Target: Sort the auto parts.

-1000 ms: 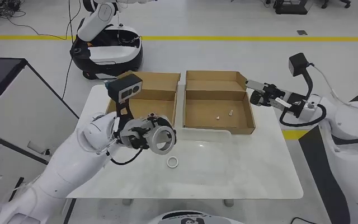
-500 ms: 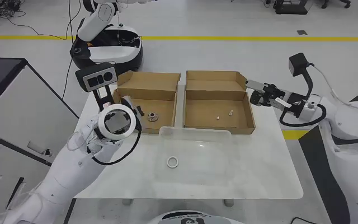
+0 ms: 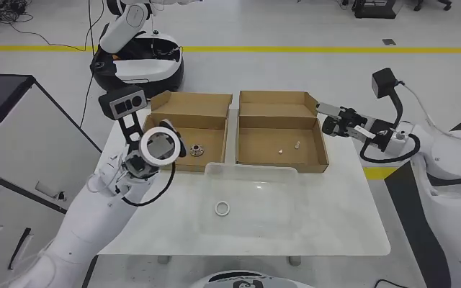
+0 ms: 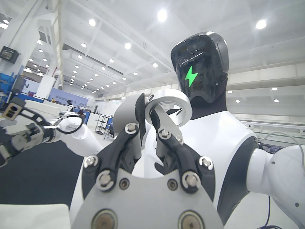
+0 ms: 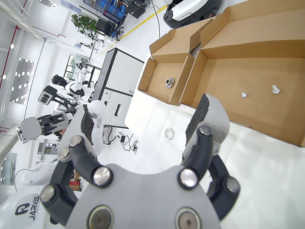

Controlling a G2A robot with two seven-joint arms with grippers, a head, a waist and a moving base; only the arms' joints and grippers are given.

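Note:
My left gripper (image 3: 153,155) is shut on a large silver ring (image 3: 159,146), held in the air at the near left corner of the left cardboard box (image 3: 189,108). In the left wrist view one finger sits inside the ring (image 4: 166,106) and the other outside it. A flanged metal hub (image 3: 197,150) lies in that box. Two small bolts (image 3: 279,151) lie in the right box (image 3: 317,147). A small silver ring (image 3: 222,209) rests in the clear tray (image 3: 248,170). My right gripper (image 5: 143,113) hangs open and empty beside the right box's far right corner.
Both boxes stand side by side at the back of the white table (image 3: 338,216), the clear tray just in front of them. Another robot's base (image 3: 137,68) stands on the floor behind the table. A light grey cabinet (image 3: 21,137) is at the table's left.
My left arm carried the large ring from above the tray's left end out to the left, then a little back toward the left box. The right arm stayed put.

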